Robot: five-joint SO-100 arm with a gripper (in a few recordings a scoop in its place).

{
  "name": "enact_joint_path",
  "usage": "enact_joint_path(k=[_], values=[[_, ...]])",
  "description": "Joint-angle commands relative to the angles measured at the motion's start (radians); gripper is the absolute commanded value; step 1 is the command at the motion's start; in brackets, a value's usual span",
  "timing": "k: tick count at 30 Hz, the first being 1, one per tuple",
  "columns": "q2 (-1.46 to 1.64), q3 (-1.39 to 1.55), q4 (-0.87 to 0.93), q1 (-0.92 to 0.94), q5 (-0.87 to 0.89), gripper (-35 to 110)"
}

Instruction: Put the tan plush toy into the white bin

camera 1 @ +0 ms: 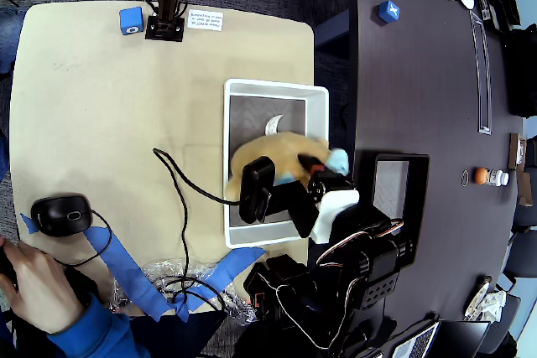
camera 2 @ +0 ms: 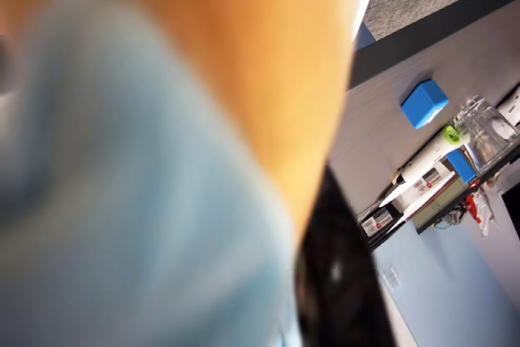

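My gripper (camera 1: 323,175) clamped on toy (camera 1: 281,150), plush pressed against wrist lens. Toy hangs over bin (camera 1: 252,90), near its right wall, blue paw past rim. Risk: release here, paw snags wall, toy tips out onto table.

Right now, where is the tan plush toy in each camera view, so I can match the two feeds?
Overhead view: the tan plush toy sits low of centre, over the white bin, partly under the arm.
Wrist view: the toy is a close, blurred mass of tan and pale blue across the left and centre.
Shared landmark: the blue cube on the dark table, upper right in the overhead view and right of centre in the wrist view.
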Motion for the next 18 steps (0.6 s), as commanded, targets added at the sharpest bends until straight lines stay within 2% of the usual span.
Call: enact_joint_path(k=[1, 10, 18], values=[[0.037, -0.014, -0.005, 0.008, -0.021, 31], [0.052, -0.029, 0.017, 0.098, -0.021, 46], [0.058, -0.120, 0.135, 0.152, -0.020, 56]])
